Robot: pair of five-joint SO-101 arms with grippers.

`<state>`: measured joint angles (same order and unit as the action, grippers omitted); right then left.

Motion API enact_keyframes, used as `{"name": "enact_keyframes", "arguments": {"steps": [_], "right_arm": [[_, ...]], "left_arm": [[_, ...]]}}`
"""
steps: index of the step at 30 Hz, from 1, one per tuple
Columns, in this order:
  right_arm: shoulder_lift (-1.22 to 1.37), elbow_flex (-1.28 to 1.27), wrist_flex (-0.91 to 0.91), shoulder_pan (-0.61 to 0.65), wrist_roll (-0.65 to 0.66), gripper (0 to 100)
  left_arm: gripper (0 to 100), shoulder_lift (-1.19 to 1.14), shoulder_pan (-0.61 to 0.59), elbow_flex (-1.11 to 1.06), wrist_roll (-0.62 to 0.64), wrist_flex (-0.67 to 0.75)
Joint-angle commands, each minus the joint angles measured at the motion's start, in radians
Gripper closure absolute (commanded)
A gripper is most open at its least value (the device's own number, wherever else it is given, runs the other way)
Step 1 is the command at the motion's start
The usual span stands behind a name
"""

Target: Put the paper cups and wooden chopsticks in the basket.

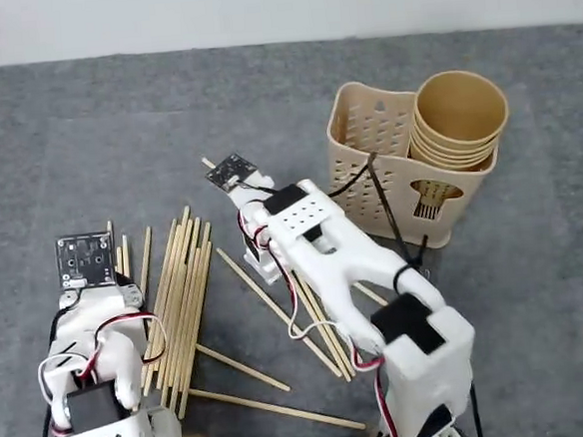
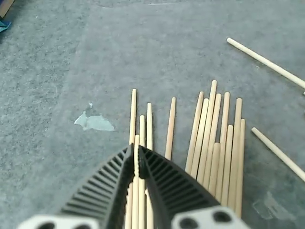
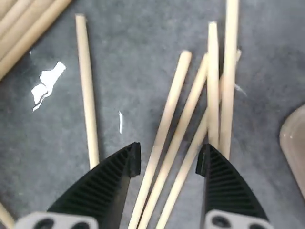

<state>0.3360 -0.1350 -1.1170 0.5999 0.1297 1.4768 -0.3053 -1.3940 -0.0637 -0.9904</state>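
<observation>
A beige perforated basket [image 1: 365,123] stands at the back right, with a stack of paper cups [image 1: 462,117] in its right compartment. Wooden chopsticks lie on the grey mat: a long bundle [image 1: 182,296] beside the left arm and a smaller group [image 1: 319,327] under the right arm. My left gripper [image 2: 137,153] is raised over the bundle's left edge, shut and empty. My right gripper [image 3: 169,155] is open low over the mat, and several chopsticks [image 3: 174,138] lie between its fingers.
Two loose chopsticks [image 1: 244,368] [image 1: 275,408] lie crosswise near the front between the arms. Another single stick [image 3: 87,90] lies just outside the right gripper's finger. A black cable [image 1: 386,207] runs from the right arm across the basket's front wall.
</observation>
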Motion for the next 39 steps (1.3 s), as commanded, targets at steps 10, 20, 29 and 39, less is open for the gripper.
{"name": "enact_keyframes", "arguments": {"steps": [10,20,29,39], "right_arm": [[0.156,0.192,-0.002,-0.018,-0.002,83.0],[0.156,0.199,-0.079,-0.028,0.114,99.0],[0.097,0.272,-0.196,-0.030,0.117,99.0],[-0.059,0.436,-0.323,-0.041,0.118,99.0]], "left_arm": [[99,0.023,-0.005,-0.007,-0.008,0.023],[99,0.023,-0.005,-0.008,-0.008,0.023],[99,0.023,-0.003,-0.010,-0.008,0.023],[99,0.023,-0.003,-0.010,-0.008,0.023]]}}
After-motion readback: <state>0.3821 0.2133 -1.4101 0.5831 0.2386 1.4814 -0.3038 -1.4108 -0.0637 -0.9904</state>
